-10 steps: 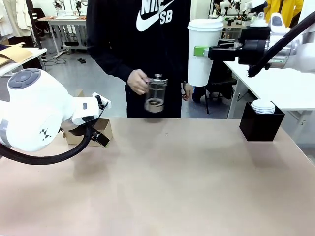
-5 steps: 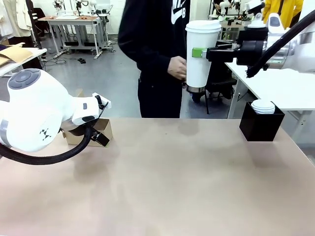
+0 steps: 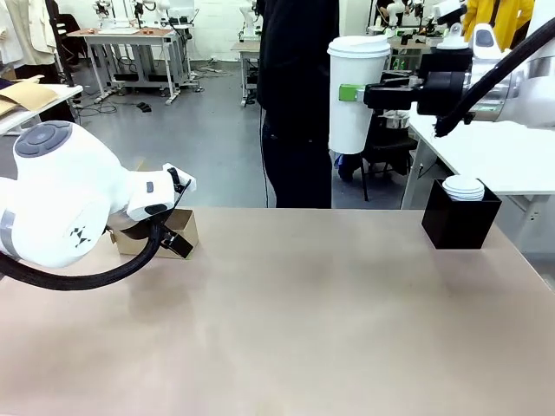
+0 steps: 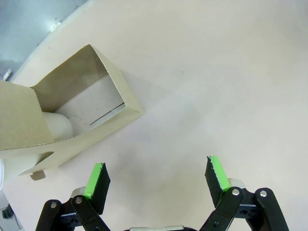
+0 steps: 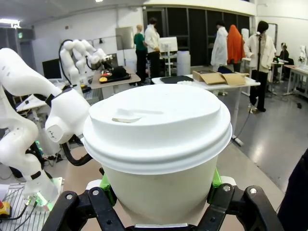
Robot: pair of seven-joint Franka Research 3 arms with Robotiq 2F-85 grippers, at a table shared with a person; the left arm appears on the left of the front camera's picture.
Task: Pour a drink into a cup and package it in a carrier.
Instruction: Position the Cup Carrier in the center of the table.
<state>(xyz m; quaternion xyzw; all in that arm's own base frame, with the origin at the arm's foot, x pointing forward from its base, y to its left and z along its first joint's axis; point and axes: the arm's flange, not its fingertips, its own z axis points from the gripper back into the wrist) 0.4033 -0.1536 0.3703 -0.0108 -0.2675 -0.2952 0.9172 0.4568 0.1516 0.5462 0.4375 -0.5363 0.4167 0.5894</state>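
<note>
One cup (image 3: 358, 113) sits clamped inside the right pincer (image 3: 356, 91).

The front camera sits at the robot's edge of the pale beige bench (image 3: 303, 312), facing across it. The left wrist camera looks down from close above that bench at the brown cardboard drink carrier (image 4: 82, 110), shared with the front view. The right wrist camera faces sideways, tight against the tall white lidded paper cup (image 5: 159, 144), likewise shared.

- Bright, even overhead light; only faint, soft shadows on the counter (image 3: 303, 329).
- Front view is sharp.
- Wide lens bulges the near cup (image 5: 159, 159); ceiling lamps (image 5: 8, 21) glare far behind.
</note>
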